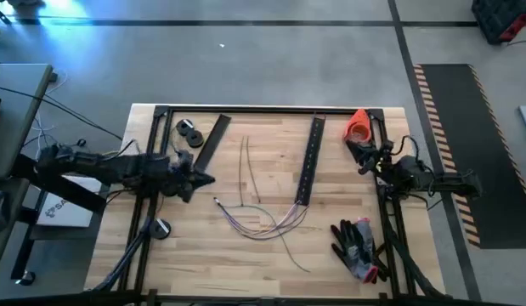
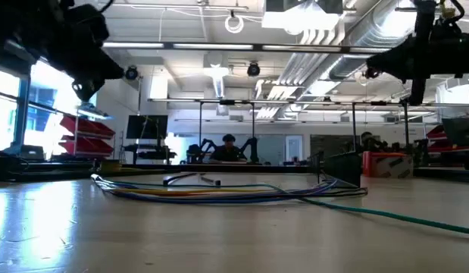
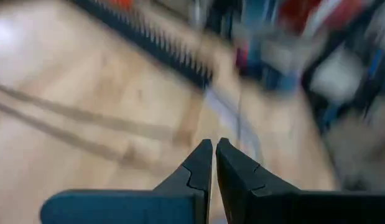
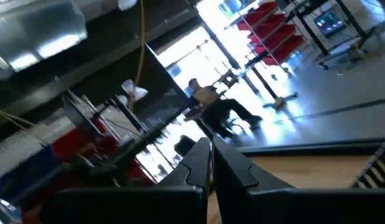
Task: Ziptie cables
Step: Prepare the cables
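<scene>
Jaws clenched and empty, the left gripper [image 1: 207, 178] must open before descending squarely onto the loose cables [image 1: 263, 223] to its right.

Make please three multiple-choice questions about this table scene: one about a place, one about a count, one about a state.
1. Where do the cables lie?
A. middle of the table
B. in the orange cone
C. on the gloves

2. How many long flat black perforated strips lie on the table?
A. none
B. two
C. five

3. How are the fingers of the left gripper?
A. wide open
B. shut on the cables
C. shut, holding nothing

Answers: 1 A, the high view shows them loose on the bare wood; 2 B, one strip lies left and one strip right of them; 3 C, the left wrist view shows the tips together and empty.
</scene>
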`<state>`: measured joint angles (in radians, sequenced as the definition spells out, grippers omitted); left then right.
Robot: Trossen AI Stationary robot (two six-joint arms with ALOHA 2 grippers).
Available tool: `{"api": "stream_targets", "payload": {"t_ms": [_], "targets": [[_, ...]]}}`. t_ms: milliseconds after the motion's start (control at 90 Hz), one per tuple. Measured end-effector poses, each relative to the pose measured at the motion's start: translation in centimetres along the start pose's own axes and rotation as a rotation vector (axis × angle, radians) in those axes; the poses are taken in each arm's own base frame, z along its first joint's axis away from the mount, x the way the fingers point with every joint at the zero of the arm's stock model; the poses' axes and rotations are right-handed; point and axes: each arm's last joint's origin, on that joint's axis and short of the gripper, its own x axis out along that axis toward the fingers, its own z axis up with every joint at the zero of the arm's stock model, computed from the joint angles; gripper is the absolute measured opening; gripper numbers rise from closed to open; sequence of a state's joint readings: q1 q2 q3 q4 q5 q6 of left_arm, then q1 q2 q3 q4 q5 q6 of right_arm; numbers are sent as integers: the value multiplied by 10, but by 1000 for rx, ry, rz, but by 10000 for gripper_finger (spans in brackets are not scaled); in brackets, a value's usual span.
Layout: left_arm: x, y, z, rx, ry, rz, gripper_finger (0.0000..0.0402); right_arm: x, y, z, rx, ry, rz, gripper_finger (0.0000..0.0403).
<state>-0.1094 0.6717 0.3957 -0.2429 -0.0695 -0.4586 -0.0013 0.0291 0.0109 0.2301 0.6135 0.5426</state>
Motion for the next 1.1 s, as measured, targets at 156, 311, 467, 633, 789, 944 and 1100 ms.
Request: {"api": "stream_targets", "payload": {"t_ms": [156, 311, 467, 633, 789, 944, 1100], "targets": [[21, -20, 16, 143, 321, 2, 40, 1, -3, -5, 11, 36, -43, 0], [54, -31, 12, 308, 527, -56, 103, 2, -5, -11, 35, 82, -77, 0], [84, -27, -2, 493, 662, -2, 156, 3, -7, -17, 61, 143, -86, 0], [104, -14, -15, 583, 756, 96, 167, 5, -7, -21, 75, 184, -86, 0], [119, -2, -24, 544, 847, 89, 159, 6, -7, -22, 75, 191, -94, 0], [126, 5, -31, 535, 904, 96, 119, 6, -7, -22, 77, 180, -100, 0], [121, 0, -23, 517, 890, 95, 22, 6, -7, -22, 77, 179, -101, 0]]}}
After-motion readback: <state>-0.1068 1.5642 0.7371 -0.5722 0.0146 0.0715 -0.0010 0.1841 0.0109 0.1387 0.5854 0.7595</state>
